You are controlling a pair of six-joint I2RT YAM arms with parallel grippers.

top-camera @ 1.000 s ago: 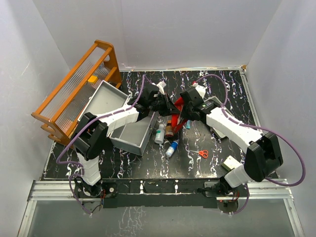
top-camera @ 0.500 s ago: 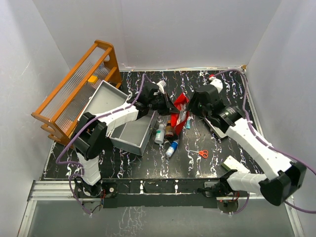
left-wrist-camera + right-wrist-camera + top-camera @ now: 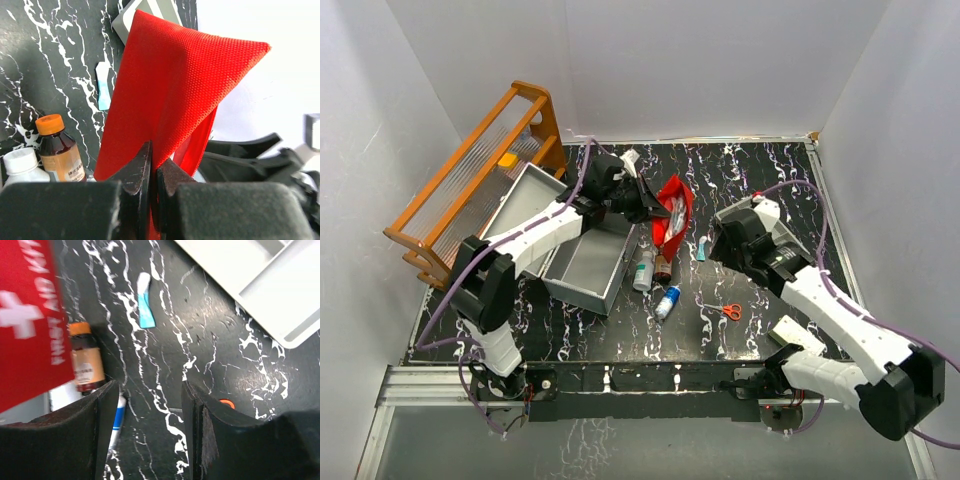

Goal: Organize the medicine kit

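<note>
My left gripper (image 3: 655,207) is shut on a corner of a small red first-aid pouch (image 3: 672,205) and holds it up above the table, just right of the medicine kit. In the left wrist view the pouch (image 3: 170,85) hangs pinched between the jaws of the left gripper (image 3: 155,172). The medicine kit (image 3: 582,265) is a large light-grey box lying open, its lid (image 3: 525,200) leaning toward the rack. My right gripper (image 3: 716,242) stands open and empty to the right of the pouch, over bare tabletop (image 3: 150,390).
A white bottle (image 3: 643,270), a brown orange-capped bottle (image 3: 663,268) and a blue-white tube (image 3: 668,300) lie beside the kit. Further right are a teal strip (image 3: 703,249), orange scissors (image 3: 731,311) and a small box (image 3: 790,330). A divided tray (image 3: 270,280) lies right; an orange rack (image 3: 480,180) stands back left.
My right gripper let go of the red pouch, opened and drew back to the right and nearer. My left gripper carried the pouch up and toward the back.
</note>
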